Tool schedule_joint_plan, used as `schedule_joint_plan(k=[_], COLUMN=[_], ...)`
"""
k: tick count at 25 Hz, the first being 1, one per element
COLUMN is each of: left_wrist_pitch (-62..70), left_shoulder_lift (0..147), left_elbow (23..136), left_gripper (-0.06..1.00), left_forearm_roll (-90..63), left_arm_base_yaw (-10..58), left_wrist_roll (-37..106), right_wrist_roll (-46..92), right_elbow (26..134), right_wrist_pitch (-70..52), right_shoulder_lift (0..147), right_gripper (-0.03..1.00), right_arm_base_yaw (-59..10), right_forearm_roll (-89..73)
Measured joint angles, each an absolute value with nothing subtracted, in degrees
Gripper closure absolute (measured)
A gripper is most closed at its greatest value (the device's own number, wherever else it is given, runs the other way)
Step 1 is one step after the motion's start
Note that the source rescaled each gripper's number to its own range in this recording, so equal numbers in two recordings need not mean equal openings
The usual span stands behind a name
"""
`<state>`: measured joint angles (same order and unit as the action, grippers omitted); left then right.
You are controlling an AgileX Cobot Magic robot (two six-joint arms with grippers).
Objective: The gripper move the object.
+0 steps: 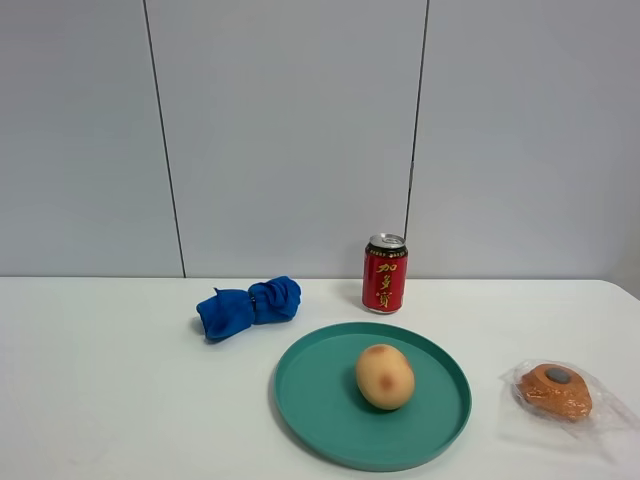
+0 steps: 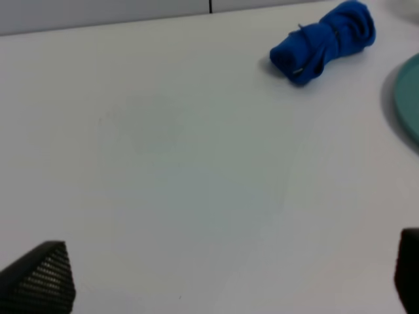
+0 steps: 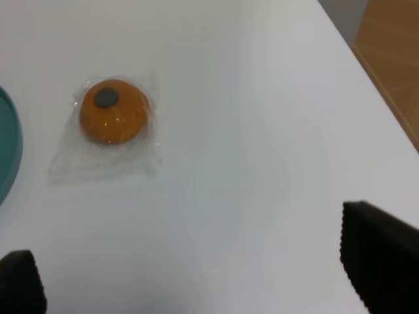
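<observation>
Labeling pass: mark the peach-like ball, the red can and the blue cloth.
peach-like ball [image 1: 385,376], exterior high view, middle of its front face
red can [image 1: 385,277], exterior high view, centre of the label
blue cloth [image 2: 323,41], left wrist view, middle of the bundle

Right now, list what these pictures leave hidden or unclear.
- Both arms: absent from the exterior high view.
- Left pincer: only fingertips show, cut by the left wrist frame edge.
- Green plate: cropped there.
- Peach-like ball: underside hidden.
- Red can: lettering too small.
</observation>
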<state>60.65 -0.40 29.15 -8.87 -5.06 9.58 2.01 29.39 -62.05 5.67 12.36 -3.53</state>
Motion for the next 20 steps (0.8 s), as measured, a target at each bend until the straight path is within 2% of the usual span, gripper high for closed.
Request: schedule_joint_plan(k=[6, 12, 20], left_wrist_pitch=[60.65, 60.65, 60.65], left_shoulder_lift=[-0.40, -0.40, -0.40], left_elbow=[29.15, 29.15, 29.15], left_gripper=[-0.06, -0.06, -0.06], left_forearm_roll=[-8.87, -8.87, -8.87], left_arm_base_yaw=[-5.06, -5.06, -5.06], left_wrist_roll=[9.58, 9.58, 9.58], right_wrist_roll=[1.46, 1.20, 0.80], right_elbow=[29.00, 29.00, 29.00], right_wrist_pitch=[-61.02, -61.02, -60.96], right_shoulder_lift=[5.35, 5.27, -0.09], right_gripper=[0.08, 0.08, 0.08], right_arm_base_yaw=[11.99, 6.65, 6.83], right_forearm_roll=[-3.44, -3.32, -3.15])
